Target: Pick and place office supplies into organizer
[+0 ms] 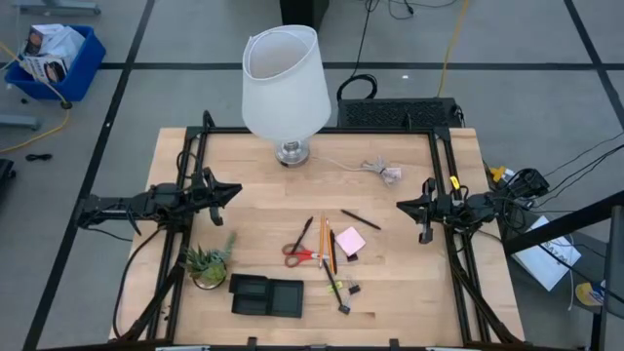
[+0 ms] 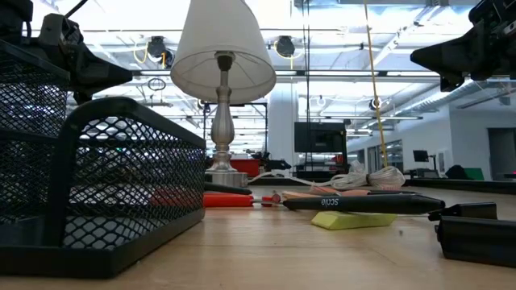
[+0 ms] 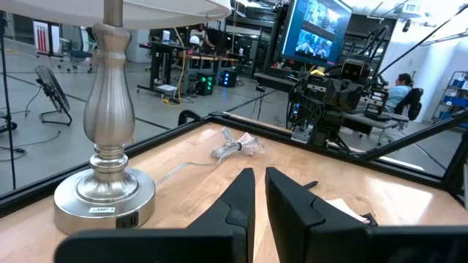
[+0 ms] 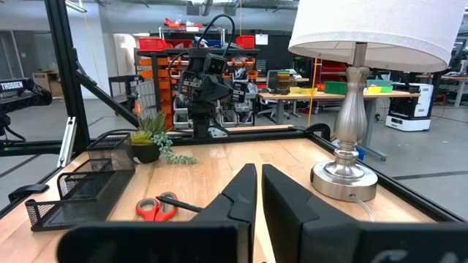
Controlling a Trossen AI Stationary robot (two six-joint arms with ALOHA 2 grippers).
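Seen from overhead, your two arms wait at opposite sides of the table [image 1: 390, 292]: the left hand [image 1: 232, 191] and the right hand [image 1: 404, 206] both point inward toward the middle, each with its fingers pressed together and holding nothing. The office supplies lie in a loose cluster between the hands and nearer the front edge of the table than either. The scissors [image 1: 302, 255] rest with red handles toward the left arm and blades toward the right, so their long axis runs roughly across the table. The pencils [image 1: 327, 244] lie across that line, running from back to front, with the pink sticky-note pad [image 1: 350, 242] just beside them on the right arm's side. A separate dark pen [image 1: 360, 219] lies slanted near the right hand, and small black clips [image 1: 347, 290] sit at the front of the cluster. The organizer [image 1: 266, 295] stands at the front edge, beside the potted plant [image 1: 208, 263] and on the left arm's side of the cluster. Judged from this layout, the pad and the dark pen are the right hand's nearer picks, while the organizer is closer to the left arm. Either hand must open, then reach forward and down.
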